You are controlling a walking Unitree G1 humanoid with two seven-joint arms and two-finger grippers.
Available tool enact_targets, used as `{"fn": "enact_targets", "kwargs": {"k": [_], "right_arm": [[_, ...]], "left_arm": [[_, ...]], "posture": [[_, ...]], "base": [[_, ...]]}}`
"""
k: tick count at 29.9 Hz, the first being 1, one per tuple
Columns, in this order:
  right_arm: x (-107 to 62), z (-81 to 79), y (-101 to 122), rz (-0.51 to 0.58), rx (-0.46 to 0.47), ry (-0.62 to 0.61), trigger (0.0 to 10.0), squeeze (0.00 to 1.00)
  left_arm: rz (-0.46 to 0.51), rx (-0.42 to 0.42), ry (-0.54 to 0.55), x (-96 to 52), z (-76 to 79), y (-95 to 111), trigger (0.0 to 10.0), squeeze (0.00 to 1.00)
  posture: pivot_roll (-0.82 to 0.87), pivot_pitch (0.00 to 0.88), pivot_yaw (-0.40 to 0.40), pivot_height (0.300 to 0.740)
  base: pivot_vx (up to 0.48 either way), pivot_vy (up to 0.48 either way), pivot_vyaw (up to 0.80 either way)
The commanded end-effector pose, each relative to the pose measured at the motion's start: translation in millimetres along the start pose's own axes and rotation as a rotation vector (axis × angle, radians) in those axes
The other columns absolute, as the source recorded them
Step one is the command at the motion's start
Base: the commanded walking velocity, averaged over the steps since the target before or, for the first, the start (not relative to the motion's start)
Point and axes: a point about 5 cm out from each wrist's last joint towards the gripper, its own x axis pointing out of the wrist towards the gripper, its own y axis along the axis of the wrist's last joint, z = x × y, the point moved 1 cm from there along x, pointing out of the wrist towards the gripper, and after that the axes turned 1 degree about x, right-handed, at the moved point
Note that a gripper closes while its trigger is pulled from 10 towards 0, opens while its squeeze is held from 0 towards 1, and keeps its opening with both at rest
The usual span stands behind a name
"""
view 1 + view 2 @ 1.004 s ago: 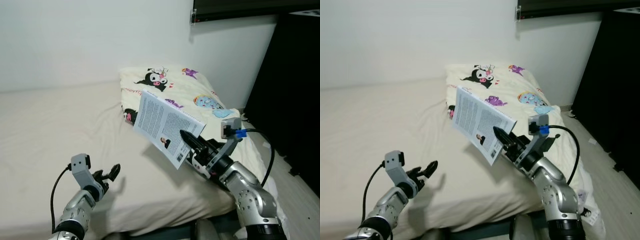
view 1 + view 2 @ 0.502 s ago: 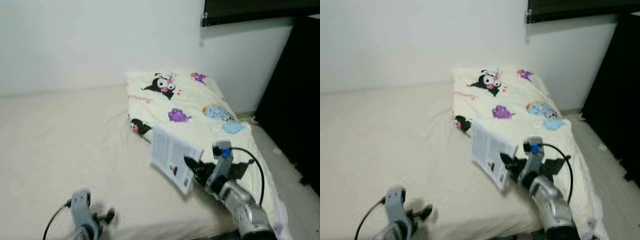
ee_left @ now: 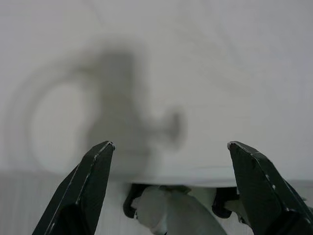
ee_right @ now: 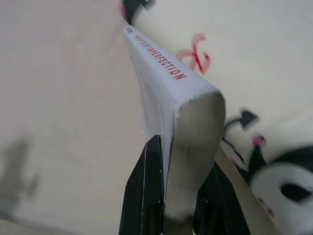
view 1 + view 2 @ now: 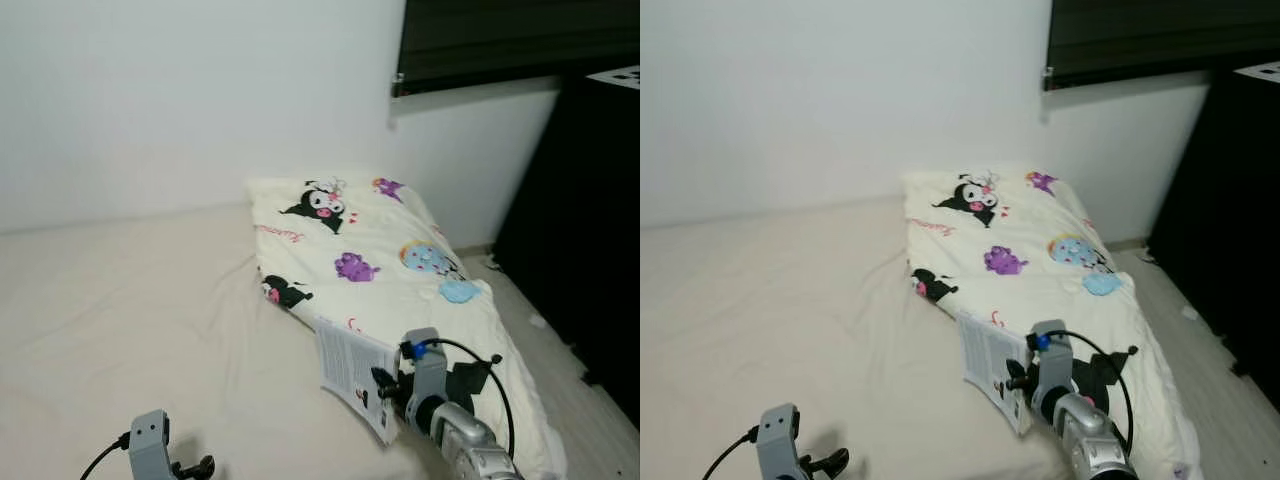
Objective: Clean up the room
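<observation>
While we look down across the bed [image 5: 110, 300], its cream sheet spreads from the white wall [image 5: 190, 90] toward us, with soft creases running near the middle. At the right end of the bed lies a pale blanket [image 5: 370, 235] printed with cartoon figures in black, purple and blue, folded thick and draped down toward the floor [image 5: 560, 360], which shows as a light strip beside a tall black cabinet [image 5: 590, 200]. A dark blind [image 5: 510, 40] hangs at the top of the wall above the blanket. Our right gripper [image 4: 178, 196] holds a book [image 5: 352, 373] above the near edge of the blanket, its fingers [image 4: 146, 186] pinching its whole thickness at one short end; the book tilts with its printed back facing left, and the wrist view shows red lettering along its white spine. A black cable loops over the silver right arm [image 5: 460, 445] behind the gripper. Our left gripper [image 3: 171, 161] hovers low over the bare sheet at the near left, its two black fingers [image 3: 88, 191] spread wide with nothing between them, casting a blurred shadow on the cloth.
</observation>
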Motion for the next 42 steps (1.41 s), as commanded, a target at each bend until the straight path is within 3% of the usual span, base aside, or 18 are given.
{"fn": "enact_targets", "kwargs": {"k": [1, 3, 11, 18, 31, 42], "right_arm": [[3.3, -0.8, -4.9, -0.044, -0.091, -0.03, 10.0, 0.0], [3.5, 0.6, -9.0, -0.072, -0.13, -0.046, 10.0, 0.0], [-8.6, 20.4, -42.1, -0.193, -0.121, -0.164, 10.0, 0.0], [-27.5, 39.7, -64.6, -0.245, -0.031, -0.269, 10.0, 0.0], [-38.9, 38.2, -88.3, -0.295, 0.041, -0.309, 10.0, 0.0], [-38.7, 39.0, -85.8, -0.256, 0.056, -0.315, 10.0, 0.0]], "left_arm": [[-0.034, -0.013, 0.02, -1.0, -3.3, -4.9, 10.0, 0.0], [-0.042, -0.02, 0.022, -0.8, -2.9, -5.5, 10.0, 0.0], [-0.095, -0.003, 0.031, -2.3, -3.4, -15.3, 10.0, 0.0], [-0.105, 0.006, 0.028, -4.3, -6.2, -19.8, 10.0, 0.0], [-0.118, 0.05, 0.01, -3.2, -0.7, -21.8, 10.0, 0.0], [-0.122, 0.06, 0.003, -3.9, -1.5, -23.0, 10.0, 0.0]], "posture": [[0.02, 0.024, 0.037, 0.731], [0.02, 0.024, 0.037, 0.731], [0.03, 0.022, 0.033, 0.731], [0.02, 0.022, 0.031, 0.731], [0.02, 0.024, 0.033, 0.731], [0.02, 0.027, 0.036, 0.731]], "base": [[0.0, 0.0, 0.8], [0.0, 0.0, 0.8], [-0.42, 0.0, 0.78], [0.0, 0.0, 0.77], [0.0, 0.0, 0.77], [0.0, 0.0, 0.77]]}}
